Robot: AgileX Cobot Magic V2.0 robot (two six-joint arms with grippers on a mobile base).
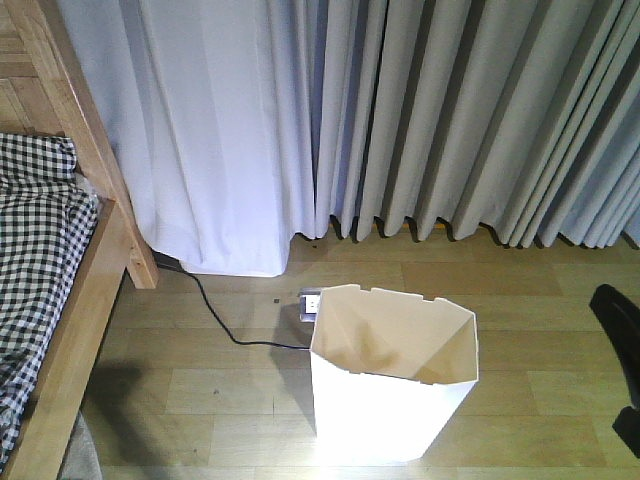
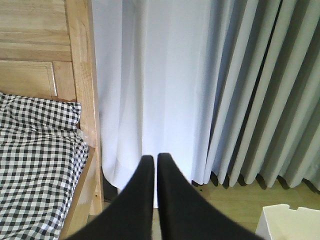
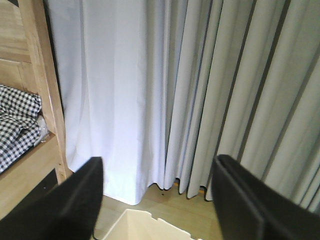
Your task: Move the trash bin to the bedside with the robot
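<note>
The white trash bin (image 1: 395, 375) stands upright on the wood floor, right of the bed (image 1: 45, 250) with its light-brown frame and checked bedding. Its notched rim shows at the bottom of the right wrist view (image 3: 150, 225) and its corner at the bottom right of the left wrist view (image 2: 290, 222). My left gripper (image 2: 152, 160) is shut and empty, held in the air facing the curtain beside the bed post (image 2: 82, 100). My right gripper (image 3: 157, 172) is wide open and empty, above the bin's rim. A black part of the right arm (image 1: 620, 330) shows at the right edge of the front view.
Grey and white curtains (image 1: 400, 120) hang across the back wall. A white power strip (image 1: 311, 303) with a black cable (image 1: 215, 315) lies on the floor just behind the bin. A gap of floor separates bin and bed.
</note>
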